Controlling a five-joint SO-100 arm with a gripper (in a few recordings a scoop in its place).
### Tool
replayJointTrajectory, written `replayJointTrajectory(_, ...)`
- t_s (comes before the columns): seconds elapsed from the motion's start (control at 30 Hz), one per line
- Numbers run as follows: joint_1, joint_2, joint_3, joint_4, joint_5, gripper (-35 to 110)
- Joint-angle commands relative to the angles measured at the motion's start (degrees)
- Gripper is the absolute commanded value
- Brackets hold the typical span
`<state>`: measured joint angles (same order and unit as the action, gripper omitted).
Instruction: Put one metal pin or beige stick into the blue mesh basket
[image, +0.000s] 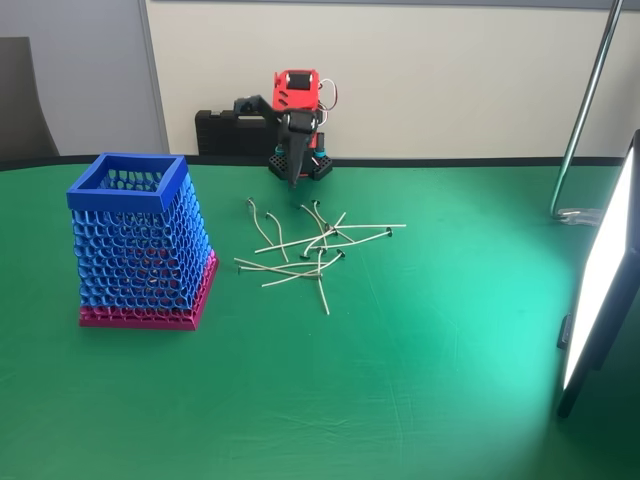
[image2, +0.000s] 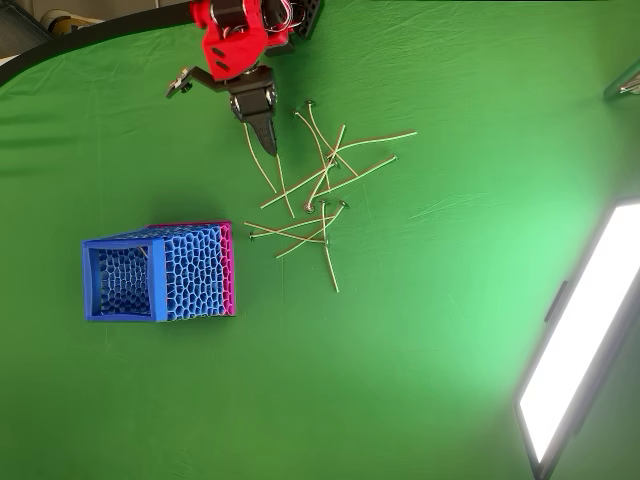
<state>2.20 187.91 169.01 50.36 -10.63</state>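
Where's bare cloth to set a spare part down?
Free: between the blue mesh basket and the light panel, below the sticks in the overhead view. Crowded: the pile under the end effector.

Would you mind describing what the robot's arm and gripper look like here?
The arm has bright red printed housings with black joints and motors, and thin wires showing near its top. Its gripper is black, tapering to a narrow point. The base is black.

Both views are brightly lit by a glowing light panel (image: 600, 290) (right side); glare is spread over the green table (image: 430, 330).
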Motion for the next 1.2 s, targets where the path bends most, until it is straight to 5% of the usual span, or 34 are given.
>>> replayJointTrajectory(0.0,0.7,2.2,6.2,-4.6,-0.6,1)
replayJointTrajectory(1.17,1.2,2.6,7.6,-0.7,1.6,1)
